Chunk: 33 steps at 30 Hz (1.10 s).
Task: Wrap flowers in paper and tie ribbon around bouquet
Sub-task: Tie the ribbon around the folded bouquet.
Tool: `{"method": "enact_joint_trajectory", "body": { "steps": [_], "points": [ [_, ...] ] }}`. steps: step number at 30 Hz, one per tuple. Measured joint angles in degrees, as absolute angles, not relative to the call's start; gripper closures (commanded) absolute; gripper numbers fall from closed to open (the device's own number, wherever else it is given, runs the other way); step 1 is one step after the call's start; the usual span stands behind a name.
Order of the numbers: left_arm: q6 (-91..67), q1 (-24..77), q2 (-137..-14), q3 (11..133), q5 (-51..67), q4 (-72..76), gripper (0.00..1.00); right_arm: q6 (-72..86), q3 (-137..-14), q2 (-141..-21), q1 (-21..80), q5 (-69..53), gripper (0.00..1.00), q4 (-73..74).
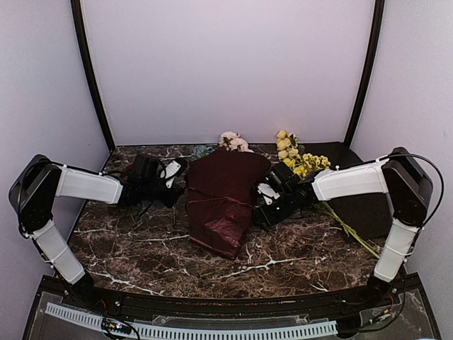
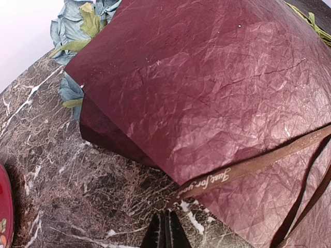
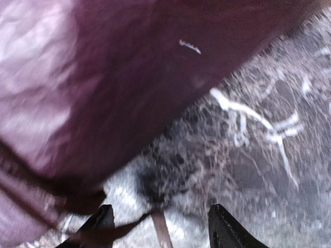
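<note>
The bouquet [image 1: 221, 202] lies mid-table, sheathed in crinkled burgundy paper [image 2: 207, 88], narrow end towards me. Pink and white roses [image 1: 233, 140] and blue blossoms [image 2: 70, 28] stick out at its far end. A thin brown ribbon [image 2: 248, 166] with white lettering crosses the paper and runs straight into the tips of my left gripper [image 2: 166, 219], which is shut on its end, just left of the bouquet [image 1: 175, 183]. My right gripper [image 3: 161, 209] stands open at the bouquet's right side [image 1: 260, 209]. Loose ribbon strands [image 3: 161, 231] lie on the marble between its fingers.
Yellow-blossomed stems [image 1: 297, 159] lie behind my right arm on a flat dark maroon sheet [image 1: 361, 205]. A red object [image 2: 4, 206] shows at the left edge of the left wrist view. Grey walls close in the marble table [image 1: 141, 248] on three sides.
</note>
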<state>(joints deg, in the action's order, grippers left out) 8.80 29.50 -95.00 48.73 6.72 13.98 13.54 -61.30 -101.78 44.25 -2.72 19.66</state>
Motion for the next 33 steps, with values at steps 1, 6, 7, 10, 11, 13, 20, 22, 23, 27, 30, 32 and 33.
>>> {"method": "enact_joint_trajectory", "body": {
  "steps": [1,6,7,10,11,13,20,22,23,27,30,32,33],
  "points": [
    [8.8,29.5,-95.0,48.7,6.7,14.0,1.00,13.3,-61.3,-102.4,44.2,-2.7,0.43,18.7],
    [8.8,29.5,-94.8,48.7,6.7,13.6,1.00,12.5,-61.1,-104.4,44.2,-1.7,0.83,14.7],
    [8.8,29.5,-94.7,48.7,6.7,13.6,1.00,12.5,-60.9,-104.4,44.2,-1.7,0.92,13.6],
    [8.8,29.5,-94.7,48.7,6.7,13.6,1.00,12.5,-60.1,-104.4,44.2,-1.5,1.00,10.6],
    [8.8,29.5,-94.6,48.7,6.7,13.6,1.00,12.2,-59.9,-104.4,44.2,-1.3,1.00,10.1],
    [8.5,29.5,-94.5,48.7,6.4,13.6,1.00,12.4,-59.7,-104.4,44.0,-0.1,1.00,9.8],
    [6.8,29.4,-94.4,48.7,2.2,13.0,1.00,14.5,-59.9,-104.3,40.7,8.3,1.00,11.9],
    [6.2,29.3,-94.4,48.7,1.1,12.9,1.00,14.9,-60.5,-104.0,39.2,10.3,1.00,13.0],
    [5.8,29.3,-94.4,48.7,0.8,12.9,1.00,14.9,-61.2,-103.8,38.5,11.1,1.00,13.7],
    [5.3,29.3,-94.4,48.7,0.9,13.2,1.00,14.6,-64.4,-102.8,38.0,11.8,1.00,13.7],
    [4.9,29.4,-93.9,48.7,2.0,13.7,1.00,13.7,-69.7,-103.1,38.4,12.0,1.00,14.1],
    [4.9,29.7,-93.4,48.8,2.5,14.1,1.00,13.2,-73.7,-103.7,38.5,12.3,1.00,14.3],
    [5.0,30.1,-93.3,49.3,2.4,14.0,1.00,12.8,-75.7,-104.1,38.6,12.5,1.00,14.2]
  ]
}}
